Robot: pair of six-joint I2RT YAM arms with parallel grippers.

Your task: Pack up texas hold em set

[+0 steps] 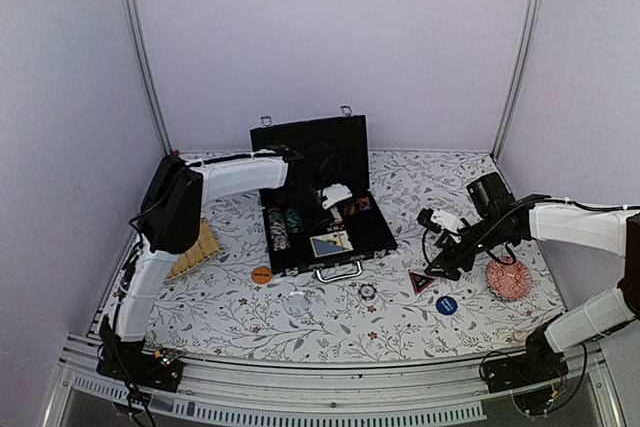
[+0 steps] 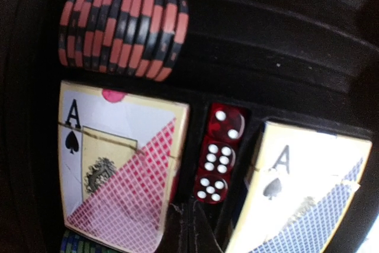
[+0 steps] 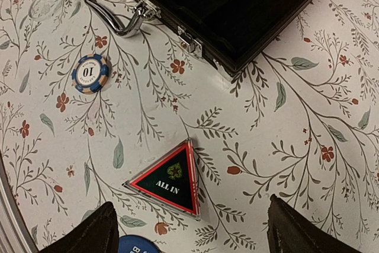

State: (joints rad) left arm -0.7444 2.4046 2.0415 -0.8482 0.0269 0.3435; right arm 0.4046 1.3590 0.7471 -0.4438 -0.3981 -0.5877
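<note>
case (image 1: 300, 142): black, lay open on the table (image 1: 250, 312), lid upright at the back, silver handle (image 3: 115, 16) facing the near edge.
red-and-black chips (image 2: 121, 31): stood on edge in a row inside a trough.
decks (image 2: 118, 164): two ace-of-spades boxes, one red-patterned, one blue, in neighbouring slots.
dice (image 2: 219, 155): three red, lined up between the decks.
"10" chip (image 3: 90, 73): blue-and-white, flat on the table near the handle.
"ALL IN" triangle (image 3: 169, 179): flat on the table, blue disc (image 1: 446, 305) just beside it.
orange disc (image 1: 261, 274): lay off the case's front left corner.

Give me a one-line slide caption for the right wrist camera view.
Open right gripper above the triangular ALL IN marker, with a blue-and-white 10 chip and the silver handle of the black case beyond.
</note>
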